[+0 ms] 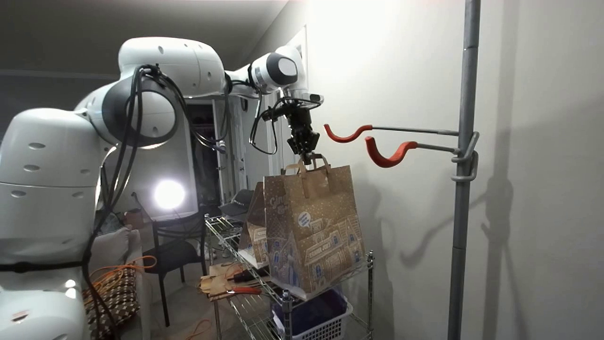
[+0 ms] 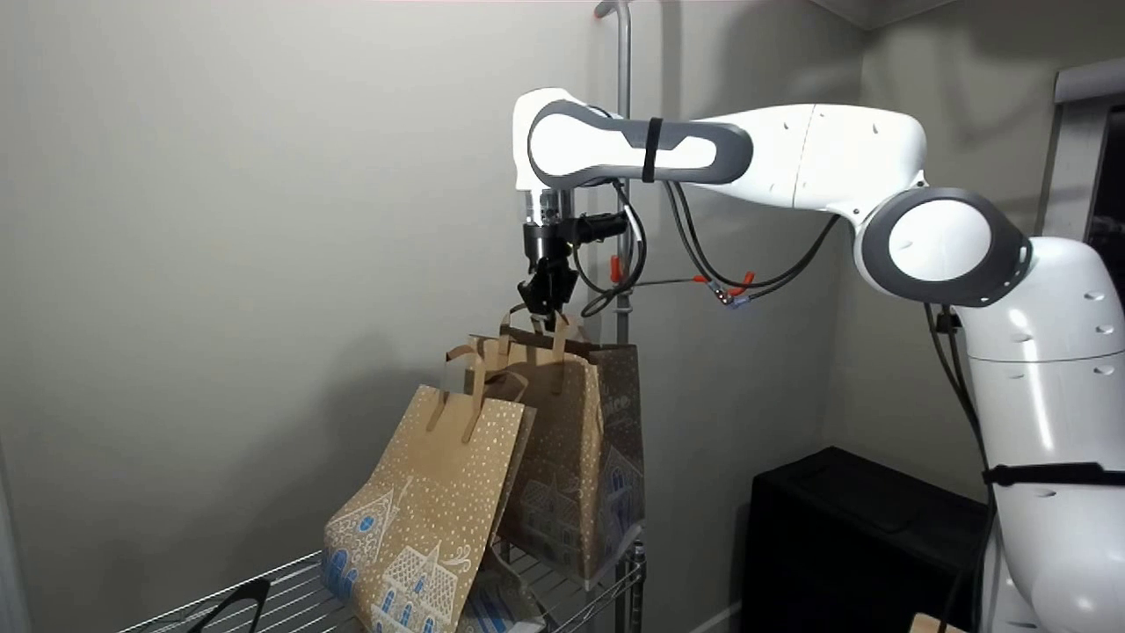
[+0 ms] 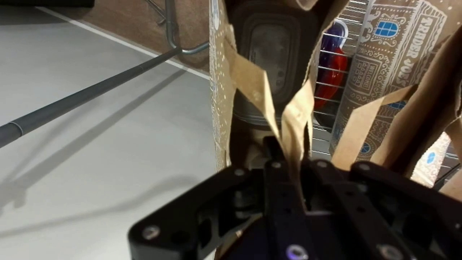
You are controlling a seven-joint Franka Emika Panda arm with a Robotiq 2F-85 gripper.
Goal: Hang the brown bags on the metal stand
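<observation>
A brown bag (image 1: pixel 325 236) stands upright at the shelf end; it also shows in an exterior view (image 2: pixel 554 440) and the wrist view (image 3: pixel 220 94). My gripper (image 1: pixel 307 159), also in an exterior view (image 2: pixel 545 323), is shut on this bag's paper handles, pinched between its fingertips (image 3: pixel 290 153). I cannot tell whether the bag's bottom touches the shelf. A second brown bag (image 2: pixel 431 483) leans beside it, mostly hidden in an exterior view (image 1: pixel 255 236); its handle (image 3: pixel 357 126) is near my right finger. The metal stand (image 1: pixel 465 94) has two orange-red hooks (image 1: pixel 389 159), level with the gripper.
The bags are on a wire shelf rack (image 1: pixel 370 283). A white basket (image 1: pixel 325 330) is below. Brown scraps and a red-handled tool (image 1: pixel 245 291) lie at the rack's side. The wall is close behind bags and stand. A black box (image 2: pixel 844 545) stands near the arm's base.
</observation>
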